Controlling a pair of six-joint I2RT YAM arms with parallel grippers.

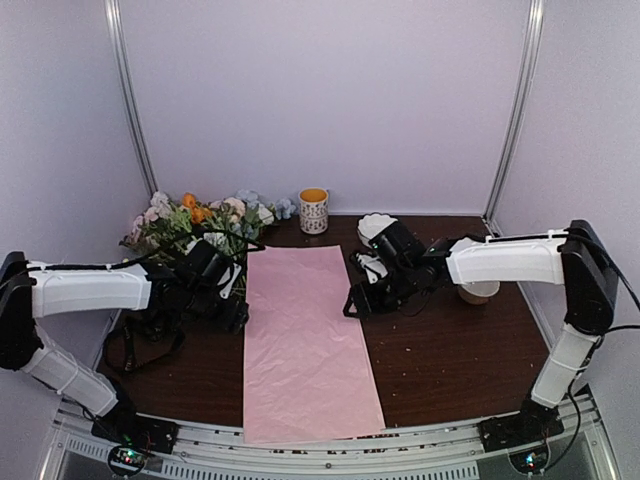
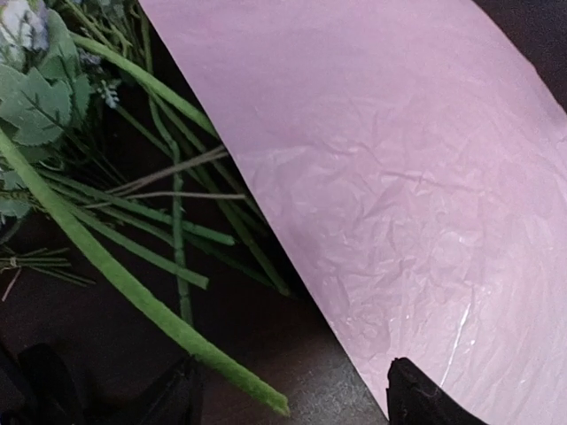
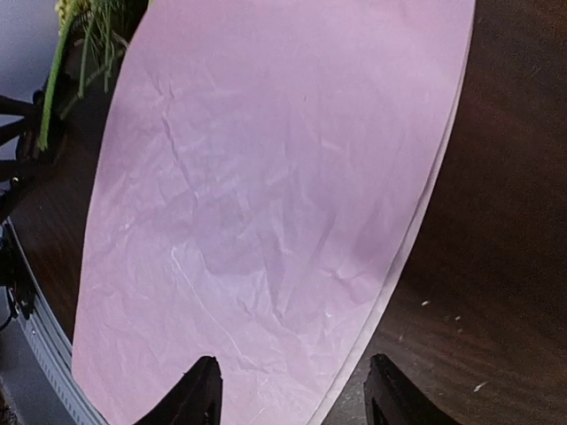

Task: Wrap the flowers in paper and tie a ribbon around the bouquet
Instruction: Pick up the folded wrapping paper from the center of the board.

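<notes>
The pink paper (image 1: 305,340) lies flat down the middle of the table, also seen in both wrist views (image 2: 399,177) (image 3: 266,177). The flowers (image 1: 190,222) lie at the back left, their green stalks (image 2: 133,221) reaching to the paper's left edge. My left gripper (image 1: 236,308) (image 2: 297,407) is open astride that left edge, one finger over the paper, the other by a thick stalk end (image 2: 257,390). My right gripper (image 1: 355,300) (image 3: 292,398) is open astride the paper's right edge. A black floppy band (image 1: 125,345), likely the ribbon, loops under my left arm. No bouquet shows.
A patterned mug (image 1: 313,210) stands at the back centre. A white bowl (image 1: 375,224) sits behind my right gripper, and a pale cup (image 1: 478,292) stands under the right forearm. The paper's near end overhangs the table's front edge (image 1: 320,432).
</notes>
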